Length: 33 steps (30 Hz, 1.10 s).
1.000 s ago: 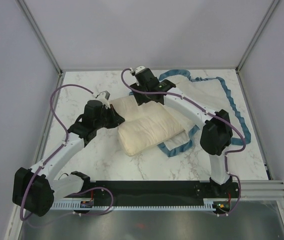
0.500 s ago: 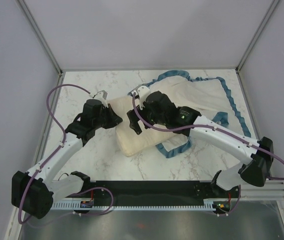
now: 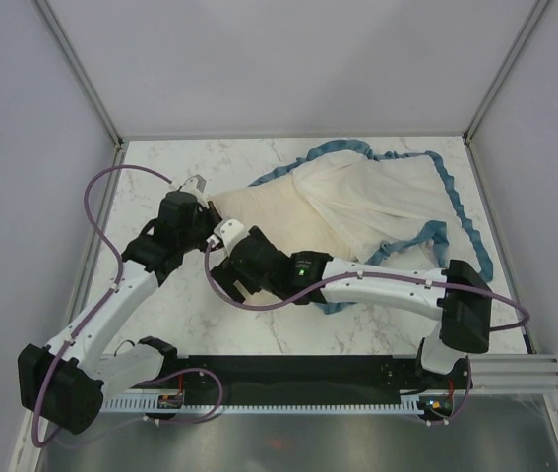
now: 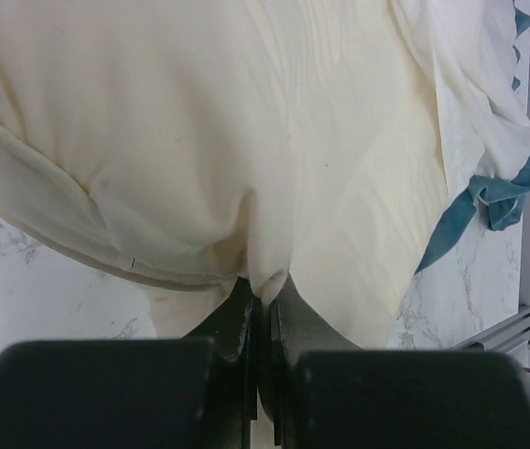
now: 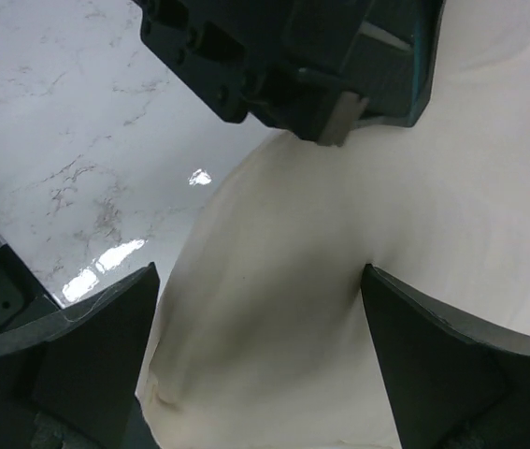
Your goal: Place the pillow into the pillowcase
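The cream pillow [image 3: 259, 211] lies mid-table, its right part running under the pillowcase [image 3: 377, 192], which shows white fabric and a blue ruffled edge [image 3: 461, 211]. My left gripper [image 3: 212, 208] is at the pillow's left end. In the left wrist view the left gripper [image 4: 265, 285] is shut on a pinched fold of the pillow [image 4: 199, 140], with the pillowcase's blue trim [image 4: 489, 196] at the right. My right gripper [image 3: 221, 278] reaches across to the pillow's near-left corner. In the right wrist view the right gripper [image 5: 260, 346] is open wide, its fingers [image 5: 87, 355] astride the pillow [image 5: 339, 281].
The marble table [image 3: 151, 177] is walled by grey panels on three sides. A black rail [image 3: 298, 372] with both arm bases runs along the near edge. My right arm's forearm [image 3: 387, 285] lies low across the pillowcase's near ruffle. The left gripper's body [image 5: 311, 56] sits close ahead of the right gripper.
My right gripper has let go and opened, and its arm has swung from the pillow's far side to its near-left corner. The pillow still lies about where it was. The left gripper has stayed shut.
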### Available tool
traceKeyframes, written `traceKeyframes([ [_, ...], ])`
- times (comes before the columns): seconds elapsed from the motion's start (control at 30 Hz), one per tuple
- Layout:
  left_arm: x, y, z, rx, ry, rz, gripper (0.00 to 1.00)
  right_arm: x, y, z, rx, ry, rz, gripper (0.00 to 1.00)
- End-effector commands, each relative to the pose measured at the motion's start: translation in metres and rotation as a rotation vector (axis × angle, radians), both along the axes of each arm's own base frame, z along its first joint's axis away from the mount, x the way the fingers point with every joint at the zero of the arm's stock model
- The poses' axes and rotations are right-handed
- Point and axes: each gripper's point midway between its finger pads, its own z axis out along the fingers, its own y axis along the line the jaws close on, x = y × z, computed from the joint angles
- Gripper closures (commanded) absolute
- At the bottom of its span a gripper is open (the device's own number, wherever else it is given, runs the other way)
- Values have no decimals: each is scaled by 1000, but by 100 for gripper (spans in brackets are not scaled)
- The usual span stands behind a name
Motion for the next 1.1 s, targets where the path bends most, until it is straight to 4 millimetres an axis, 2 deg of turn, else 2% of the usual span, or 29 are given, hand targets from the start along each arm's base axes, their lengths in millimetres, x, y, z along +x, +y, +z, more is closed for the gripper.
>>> traceKeyframes([
  [0.0, 3, -15, 49, -123, -87, -17, 98, 13, 9, 3, -6, -93, -89, 2],
  [0.1, 1, -18, 53, -134, -90, -31, 98, 18, 7, -7, -43, -130, -136, 2],
  [0.2, -2, -21, 60, -148, -101, -46, 98, 30, -5, -12, -86, -182, -222, 60],
  [0.23, -3, -20, 62, -148, -109, -50, 98, 31, -9, -12, -84, -188, -247, 100],
  [0.3, -4, -16, 69, -134, -132, -42, 95, 34, -16, -2, -57, -207, -271, 100],
  [0.33, -2, -13, 77, -118, -154, -39, 85, 32, -18, 11, -18, -208, -279, 100],
  [0.37, -2, -10, 80, -101, -162, -31, 75, 32, -20, 16, 3, -206, -282, 100],
  [0.4, -5, -4, 80, -79, -157, -18, 61, 31, -22, 18, 20, -201, -282, 100],
  [0.43, -2, 3, 82, -47, -169, 8, 37, 32, -23, 23, 35, -196, -285, 100],
  [0.47, -2, 7, 94, -45, -194, 21, 26, 33, -26, 32, 66, -184, -294, 100],
  [0.5, -2, 15, 95, -27, -195, 55, 15, 35, -29, 34, 73, -174, -301, 100],
  [0.53, -5, 20, 108, -36, -227, 74, 1, 41, -36, 42, 92, -170, -325, 100],
  [0.63, -9, 33, 122, -41, -268, 125, 0, 49, -49, 51, 137, -141, -382, 100],
  [0.67, -14, 36, 128, -50, -285, 133, 0, 55, -57, 63, 172, -141, -407, 100],
  [0.73, -15, 46, 129, -42, -293, 190, 0, 61, -66, 75, 220, -127, -438, 100],
  [0.77, -18, 49, 127, -45, -294, 203, 0, 67, -76, 90, 259, -133, -467, 100],
  [0.8, -18, 53, 125, -43, -295, 225, 0, 69, -81, 96, 286, -126, -488, 100],
  [0.83, -19, 55, 114, -50, -270, 247, 0, 72, -88, 109, 318, -132, -508, 100],
  [0.9, -22, 56, 105, -70, -258, 266, 0, 81, -101, 122, 356, -137, -551, 100],
  [0.93, -22, 54, 87, -79, -219, 273, 0, 81, -106, 132, 388, -138, -563, 100],
  [1.0, -18, 47, 76, -110, -204, 263, 0, 88, -115, 144, 422, -144, -588, 100],
  [1.03, -17, 44, 58, -113, -166, 259, 0, 89, -118, 152, 439, -149, -585, 100],
  [1.07, -11, 38, 59, -137, -188, 247, 0, 89, -117, 160, 458, -148, -573, 100],
])
